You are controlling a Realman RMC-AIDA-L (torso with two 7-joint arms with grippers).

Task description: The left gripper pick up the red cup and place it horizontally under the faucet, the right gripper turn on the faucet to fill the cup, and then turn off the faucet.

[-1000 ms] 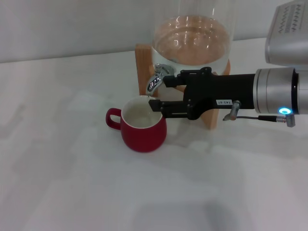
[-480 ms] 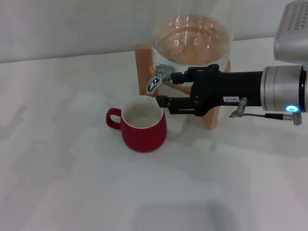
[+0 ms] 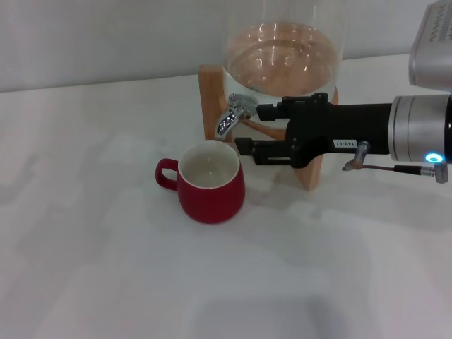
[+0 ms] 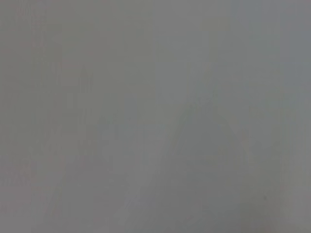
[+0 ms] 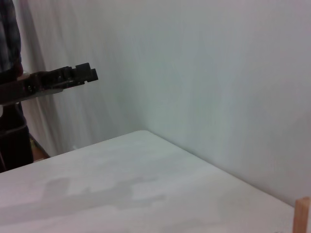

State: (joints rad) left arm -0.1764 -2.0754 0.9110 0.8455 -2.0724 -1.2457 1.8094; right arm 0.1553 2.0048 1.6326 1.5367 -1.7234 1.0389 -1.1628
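Note:
The red cup stands upright on the white table, its handle pointing to my left, just below and in front of the chrome faucet. No stream runs from the spout. My right gripper reaches in from the right, open, its fingertips just right of the faucet and clear of the cup's rim, holding nothing. The left gripper does not show in the head view; the right wrist view catches it far off, raised above the table's far side. The left wrist view is a blank grey surface.
The faucet sticks out of a clear glass jar holding water, set on a wooden stand at the back. White table spreads in front and to the left of the cup. A pale wall runs behind.
My right gripper has drawn back to the right, away from the cup's rim and the faucet. The cup has not moved.

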